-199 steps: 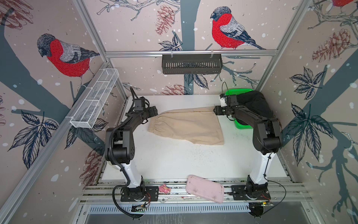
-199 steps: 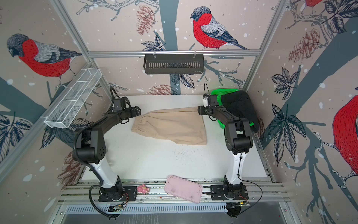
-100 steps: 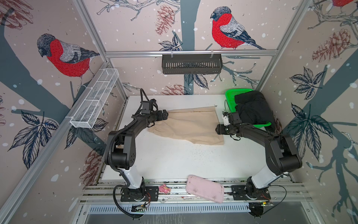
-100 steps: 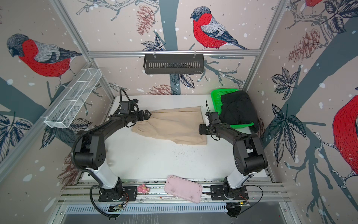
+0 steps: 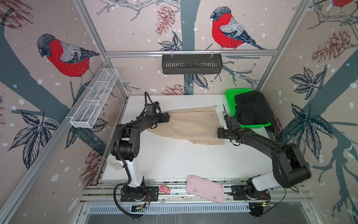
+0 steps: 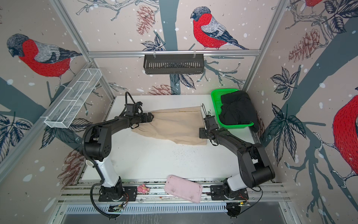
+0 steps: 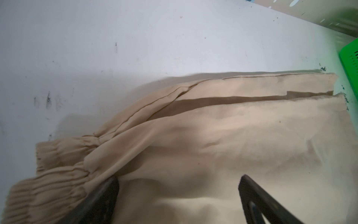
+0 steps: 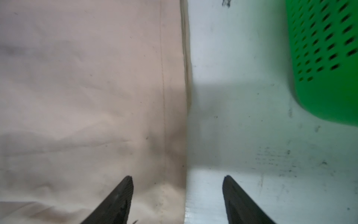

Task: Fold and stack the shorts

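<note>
The tan shorts (image 5: 186, 124) lie flat on the white table (image 5: 174, 161), soft and a bit wrinkled, one layer over another. The waist end is bunchy and stretchy (little ridges show in the left wrist view), and the leg end has a straight sewn edge. The black shorts (image 5: 251, 110) sit in a crumpled heap in the green basket (image 5: 230, 99), hard plastic full of small holes, at the table's far right corner. The left arm stretches low to the waist end, and the left gripper (image 7: 179, 177) has its jaws wide apart over the cloth. The right arm bends low at the leg end. The right gripper (image 8: 178, 177) has its jaws apart too, one jaw over cloth, one over bare table.
</note>
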You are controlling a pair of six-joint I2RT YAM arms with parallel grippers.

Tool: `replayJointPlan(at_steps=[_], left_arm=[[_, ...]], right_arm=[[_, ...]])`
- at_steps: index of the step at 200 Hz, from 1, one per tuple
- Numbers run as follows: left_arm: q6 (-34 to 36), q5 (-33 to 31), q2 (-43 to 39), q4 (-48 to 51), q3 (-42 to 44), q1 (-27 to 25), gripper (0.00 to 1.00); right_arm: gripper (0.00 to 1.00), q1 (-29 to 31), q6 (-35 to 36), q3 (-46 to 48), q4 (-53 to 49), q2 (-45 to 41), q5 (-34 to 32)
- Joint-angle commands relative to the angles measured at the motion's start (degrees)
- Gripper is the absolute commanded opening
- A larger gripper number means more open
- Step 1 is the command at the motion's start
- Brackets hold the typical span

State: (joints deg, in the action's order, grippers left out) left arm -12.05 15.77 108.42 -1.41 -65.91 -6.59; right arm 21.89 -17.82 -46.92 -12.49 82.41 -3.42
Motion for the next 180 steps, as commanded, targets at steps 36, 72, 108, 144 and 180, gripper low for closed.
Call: replayJointPlan(at_steps=[36,72,108,144,180], left_arm=[[-2.37,-3.85,1.18,0.11,-1.35,-0.09,0.97],[-7.92,-9.28,-8.48,10.63,-2.71,0.24,0.97],[-11.45,-7.81,-20.65,17.33,-1.65,2.44,0.97],[-11.98,-3.36,-31.61,20.25,3.02,6.87,0.97],[-10.09,-7.65,-42.02,19.02,8.43,8.18,0.97]], right_arm=[[0.83,14.17,1.53,-5.04,6.04,1.05,5.75],[0.85,23.79,2.39,-12.82,12.07,13.13,7.21],[0.89,28.72,7.24,-25.51,13.94,27.52,12.25],[0.89,30.84,12.05,-35.22,12.56,37.64,16.69],[0.88,30.95,17.93,-35.46,9.3,40.93,24.83]])
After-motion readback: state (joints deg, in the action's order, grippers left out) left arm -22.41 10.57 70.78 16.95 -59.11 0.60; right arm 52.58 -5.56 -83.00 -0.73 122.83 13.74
